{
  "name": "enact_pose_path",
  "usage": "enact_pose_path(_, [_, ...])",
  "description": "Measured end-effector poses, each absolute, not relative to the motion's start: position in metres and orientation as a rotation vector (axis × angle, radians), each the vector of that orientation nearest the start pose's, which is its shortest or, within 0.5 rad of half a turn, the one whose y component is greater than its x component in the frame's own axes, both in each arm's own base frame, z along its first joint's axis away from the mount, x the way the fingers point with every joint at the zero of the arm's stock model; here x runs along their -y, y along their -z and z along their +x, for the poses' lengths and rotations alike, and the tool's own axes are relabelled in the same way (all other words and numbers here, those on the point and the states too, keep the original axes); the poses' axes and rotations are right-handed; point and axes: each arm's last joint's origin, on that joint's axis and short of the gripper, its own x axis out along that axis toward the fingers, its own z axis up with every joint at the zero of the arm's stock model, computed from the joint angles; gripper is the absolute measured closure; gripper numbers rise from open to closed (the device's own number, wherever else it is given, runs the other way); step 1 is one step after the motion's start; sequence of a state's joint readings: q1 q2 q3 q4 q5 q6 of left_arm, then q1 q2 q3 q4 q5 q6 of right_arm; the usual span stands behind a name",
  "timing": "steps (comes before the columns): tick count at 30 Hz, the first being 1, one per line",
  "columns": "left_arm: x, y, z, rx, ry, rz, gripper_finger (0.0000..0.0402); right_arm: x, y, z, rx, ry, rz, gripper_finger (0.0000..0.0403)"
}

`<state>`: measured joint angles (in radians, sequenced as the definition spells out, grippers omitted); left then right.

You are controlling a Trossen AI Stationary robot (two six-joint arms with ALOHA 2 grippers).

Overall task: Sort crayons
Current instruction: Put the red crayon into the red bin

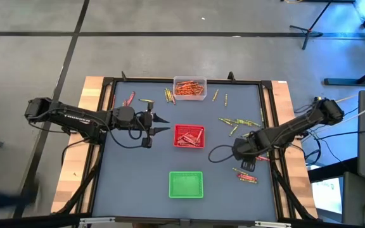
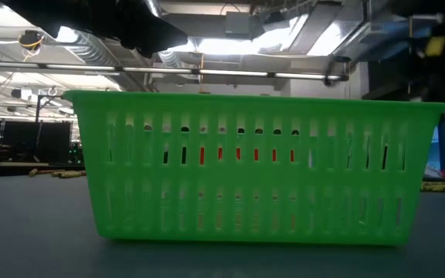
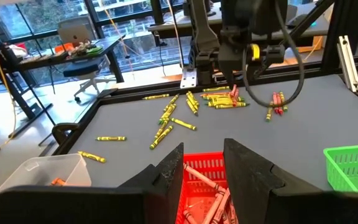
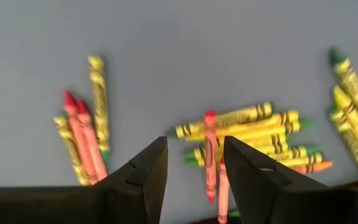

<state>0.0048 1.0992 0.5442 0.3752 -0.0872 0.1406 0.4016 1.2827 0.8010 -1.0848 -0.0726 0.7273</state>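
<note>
Right wrist view: right pincer (image 4: pixel 194 171) hangs over a heap of crayons (image 4: pixel 253 140) on the grey tabletop (image 4: pixel 185 50), fingers apart and empty; a red crayon (image 4: pixel 211 152) lies lengthwise in the gap between the fingers, resting across yellow-green ones; a second red or orange stick lies close beside it, just inside the far finger.

To do it well, I judge: come straight down so the red one sits between the pads; keep clear of its neighbour and the yellow-green ones beneath, or two will come up together; close gently, since a round stick may roll.

Left pincer (image 3: pixel 202 177) hovers just short of the red tray (image 3: pixel 205 186), fingers apart and empty; red crayons lie in the tray ahead of it; the green tray (image 3: pixel 353 165) stands off to one side, the clear tray (image 3: pixel 45 171) to the other.

Hard to make out: low view blocked by the green tray wall; the right fingertips run out of frame, so height above the heap is probably small, not certain; that heap is hidden under the arm in the high view.
</note>
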Motion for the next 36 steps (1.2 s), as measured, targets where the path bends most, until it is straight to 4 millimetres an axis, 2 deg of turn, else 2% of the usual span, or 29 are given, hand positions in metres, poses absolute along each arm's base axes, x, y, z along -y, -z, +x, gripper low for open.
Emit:
enact_pose_path(5, [-0.004,-0.243,0.235,-0.186,-0.079,0.148,0.0302,-0.073,-0.179,0.163,-1.645,0.234,0.287,0.0249])
enact_pose_path(10, [-0.004,-0.243,0.235,-0.186,-0.079,0.148,0.0302,-0.073,-0.166,0.162,-1.618,0.208,0.300,0.0249])
enact_pose_path(25, [-0.004,-0.243,0.235,-0.186,-0.079,0.148,0.0302,-0.069,-0.147,0.154,-1.615,0.205,0.301,0.0251])
enact_pose_path(29, [-0.004,-0.243,0.235,-0.186,-0.079,0.148,0.0302,-0.068,-0.146,0.154,-1.617,0.207,0.301,0.0280])
enact_pose_path(36, [-0.004,-0.243,0.235,-0.186,-0.079,0.148,0.0302,-0.068,-0.147,0.154,-1.621,0.188,0.277,0.0372])
